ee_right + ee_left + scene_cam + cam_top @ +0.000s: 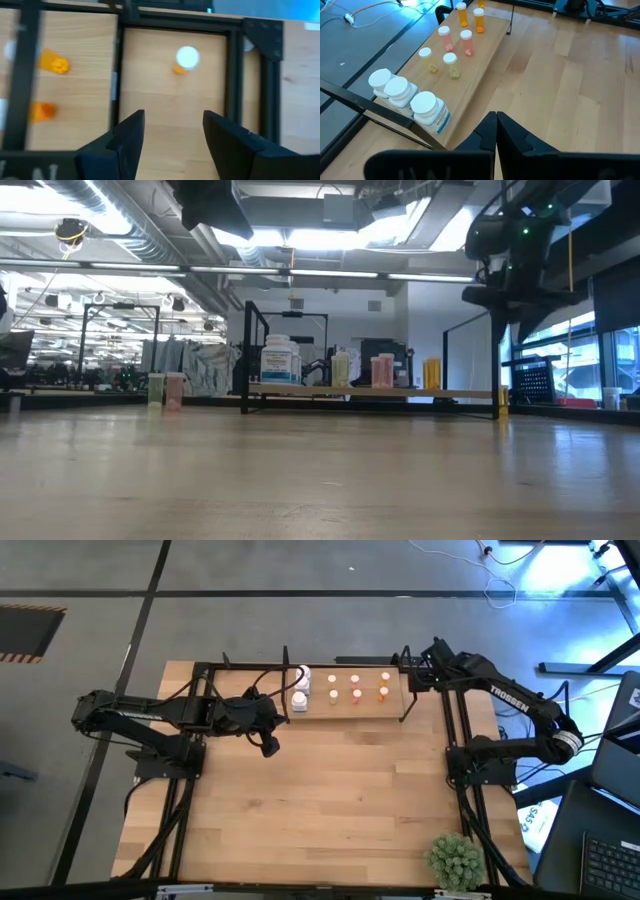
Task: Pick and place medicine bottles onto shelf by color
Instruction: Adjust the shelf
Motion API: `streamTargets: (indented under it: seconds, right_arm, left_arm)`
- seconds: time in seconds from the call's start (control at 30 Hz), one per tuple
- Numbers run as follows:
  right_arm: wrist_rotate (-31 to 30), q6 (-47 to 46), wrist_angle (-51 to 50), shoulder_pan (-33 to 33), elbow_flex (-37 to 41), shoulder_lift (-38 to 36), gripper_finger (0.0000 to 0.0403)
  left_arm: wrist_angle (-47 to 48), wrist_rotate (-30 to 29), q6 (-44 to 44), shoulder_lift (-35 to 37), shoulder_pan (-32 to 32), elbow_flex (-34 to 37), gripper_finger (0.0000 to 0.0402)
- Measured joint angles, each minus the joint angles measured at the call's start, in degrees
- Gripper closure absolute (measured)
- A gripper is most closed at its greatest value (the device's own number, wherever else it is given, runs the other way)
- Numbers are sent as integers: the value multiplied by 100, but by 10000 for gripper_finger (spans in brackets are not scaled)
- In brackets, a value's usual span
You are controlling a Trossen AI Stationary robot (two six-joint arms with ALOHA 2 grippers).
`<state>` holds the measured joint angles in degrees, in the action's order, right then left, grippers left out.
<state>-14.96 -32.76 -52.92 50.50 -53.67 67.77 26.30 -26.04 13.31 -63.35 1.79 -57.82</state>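
The shelf (345, 710) stands at the table's far middle, a pale board between thin black end frames. On it stand white medicine bottles (397, 90) at its left end, then cream (451, 62), pink (466, 39) and orange (479, 17) ones in pairs. My left gripper (270, 745) hovers shut just near of the shelf's left end, its fingers (495, 132) empty. My right gripper (172, 135) is open above the table's far right, beside the shelf's right end frame (117, 75). A lone orange bottle (186, 59) with a white cap stands beyond its fingertips, apart from them.
A black frame (232, 85) runs along the table's edges close to the lone bottle. A green plant (455, 860) sits at the near right corner. Two small bottles (165, 388) show left of the shelf in the low view. Bare wood spreads across the table's middle and near side (320, 810).
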Motion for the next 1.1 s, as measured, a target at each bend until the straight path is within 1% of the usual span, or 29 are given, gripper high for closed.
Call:
streamTargets:
  seconds: [0.23, 0.77, 0.93, 1.1]
  right_arm:
    - [275, 10, 471, -198, 0, 0, 199]
    - [363, -148, 933, -571, 0, -2, 199]
    - [369, -137, 1020, -577, 0, -2, 199]
    - [354, 147, 1033, -577, 0, -2, 199]
  left_arm:
    - [-1, 0, -1, 0, 0, 0, 401]
    - [0, 0, -1, 0, -1, 0, 401]
    - [0, 0, 0, 0, 0, 0, 401]
    - [0, 0, 0, 0, -1, 0, 401]
